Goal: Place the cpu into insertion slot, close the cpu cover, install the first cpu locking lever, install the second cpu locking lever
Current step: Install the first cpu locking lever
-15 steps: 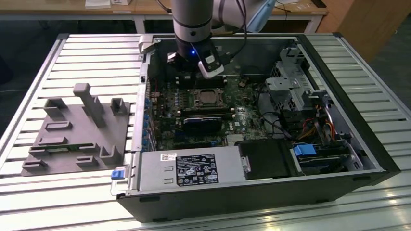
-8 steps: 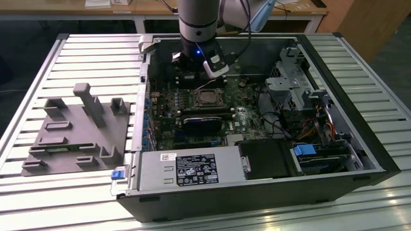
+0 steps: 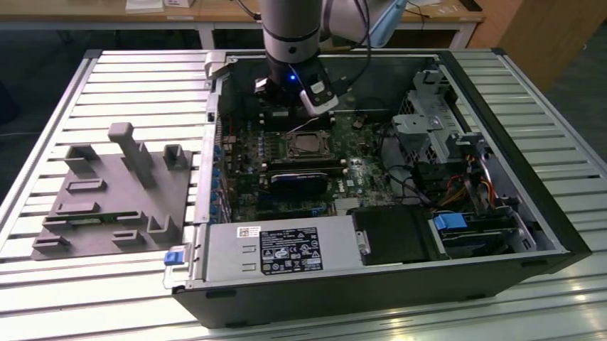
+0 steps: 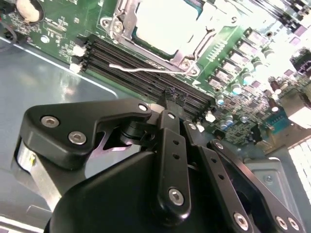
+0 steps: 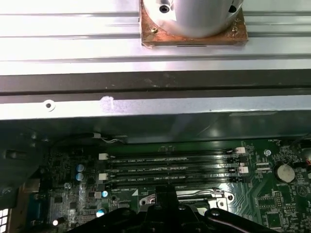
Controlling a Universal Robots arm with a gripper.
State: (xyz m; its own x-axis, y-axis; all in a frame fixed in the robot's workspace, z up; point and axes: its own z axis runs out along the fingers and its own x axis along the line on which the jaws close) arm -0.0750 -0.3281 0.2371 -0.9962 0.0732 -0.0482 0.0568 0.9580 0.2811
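One open computer case (image 3: 379, 295) on slatted table (image 3: 124, 78), wooden desk (image 3: 227, 11) behind, shiny cpu (image 4: 165, 24) framed by silvery cpu cover (image 4: 194, 48), gripper (image 3: 298, 122) closed and empty.

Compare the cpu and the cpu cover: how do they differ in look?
In the second wrist view, the cpu is a solid, plain plate; the cpu cover is a windowed frame. The cpu fills the middle; the cpu cover rims it. Both are silvery metal.

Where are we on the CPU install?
Done: chip sits in the socket, cover looks down over it. In hand: tool hovers over the memory slots beside one lever. Left: that lever sticks up at an angle from the socket, not latched; second lever can't be judged.
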